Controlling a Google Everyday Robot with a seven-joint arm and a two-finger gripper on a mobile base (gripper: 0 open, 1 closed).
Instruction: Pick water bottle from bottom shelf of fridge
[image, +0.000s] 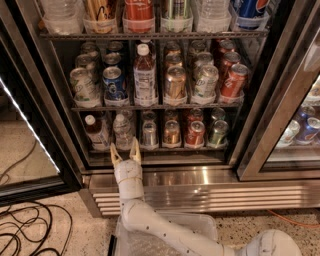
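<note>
The fridge (165, 175) stands open in front of me, with a steel frame and a slatted grille at its base. On the bottom shelf (160, 149) the small clear water bottle (122, 131) with a white cap stands second from the left, next to a bottle of dark red drink (95, 131). My gripper (125, 153) points up at the front lip of the bottom shelf, directly in front of the water bottle. Its two tan fingers are spread apart and hold nothing. The fingertips sit at either side of the bottle's lower part.
Cans (171, 133) fill the rest of the bottom shelf to the right. A taller white-label bottle (144, 75) and cans stand on the shelf above. The glass door (30, 135) hangs open at left. Black cables (25, 230) lie on the floor at left.
</note>
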